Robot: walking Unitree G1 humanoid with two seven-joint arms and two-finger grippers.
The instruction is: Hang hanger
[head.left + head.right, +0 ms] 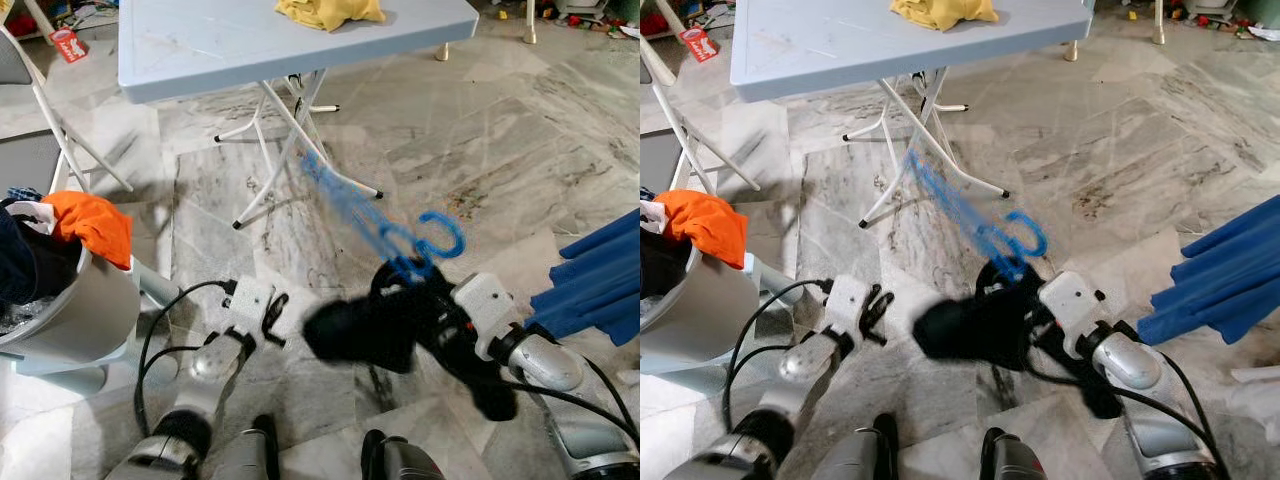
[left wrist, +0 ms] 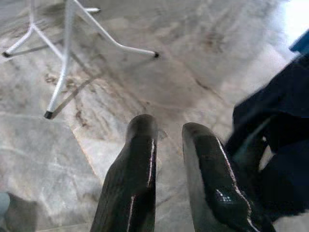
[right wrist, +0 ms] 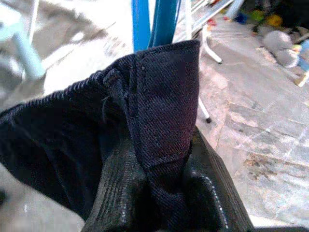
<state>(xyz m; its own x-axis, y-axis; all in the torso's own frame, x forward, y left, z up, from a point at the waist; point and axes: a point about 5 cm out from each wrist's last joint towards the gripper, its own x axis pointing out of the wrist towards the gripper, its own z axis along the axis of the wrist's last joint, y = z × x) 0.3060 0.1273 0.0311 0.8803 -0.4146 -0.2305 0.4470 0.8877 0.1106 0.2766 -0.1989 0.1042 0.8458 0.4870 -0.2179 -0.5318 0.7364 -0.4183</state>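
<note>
No text, label, brand or number is legible on anything here.

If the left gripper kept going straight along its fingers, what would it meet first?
Likely bare floor. The left gripper, fingers slightly apart, points down at the tiles short of the table leg; the dark cloth lies beside that line. Depth is uncertain.

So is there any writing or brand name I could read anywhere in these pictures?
Red packet on the floor to the left of the table: it bears white marks, too small and blurred to read.
Dark garment, blue hanger, laundry basket: no text to be seen.
Nothing else readable.
</note>
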